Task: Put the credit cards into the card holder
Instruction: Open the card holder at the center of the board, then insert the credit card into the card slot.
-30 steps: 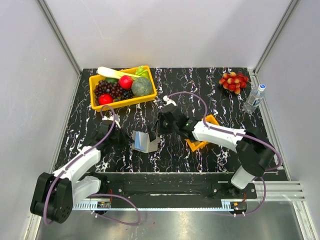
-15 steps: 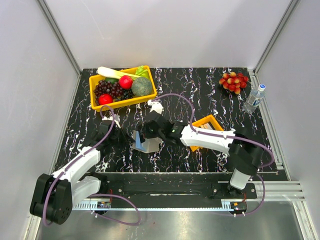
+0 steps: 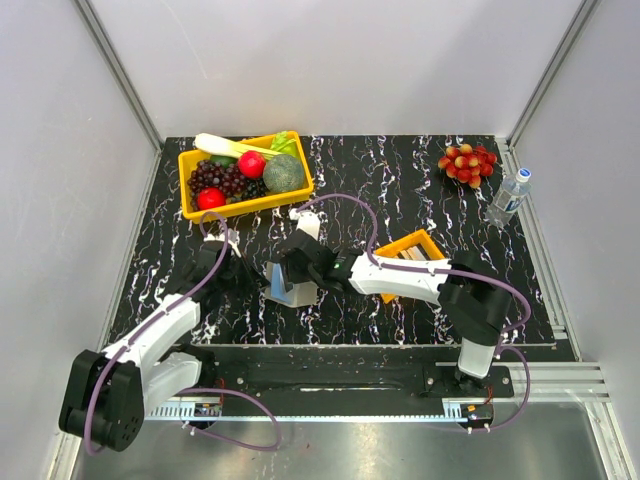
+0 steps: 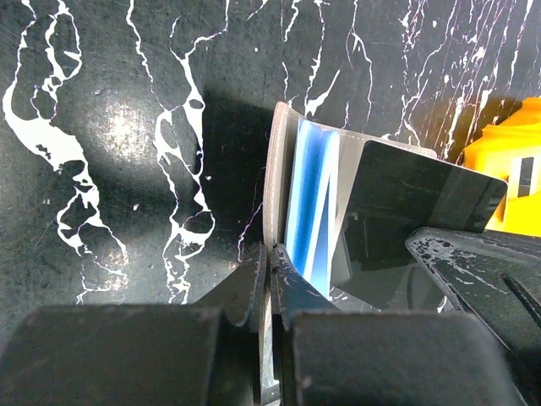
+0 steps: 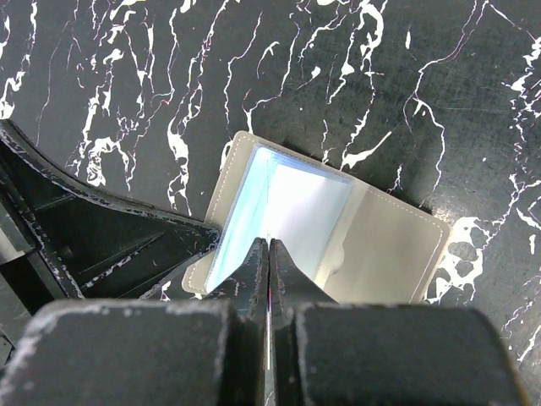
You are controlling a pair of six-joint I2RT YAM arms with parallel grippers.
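Evidently the card holder (image 4: 279,178) is propped open on the worktop (image 3: 400,180) so that its blue-grey pockets are exposed: one taupe flap is pinched by the clenched left hand (image 4: 270,269). A dark card (image 4: 406,199) is grasped by the right hand (image 5: 268,254), clenched on it and poised just over the pockets, presumably for sliding in. From the left wrist the card's broad face is shown; from the right wrist only its thin edge is seen, and the whole orange tray (image 3: 428,240) is shown only from above
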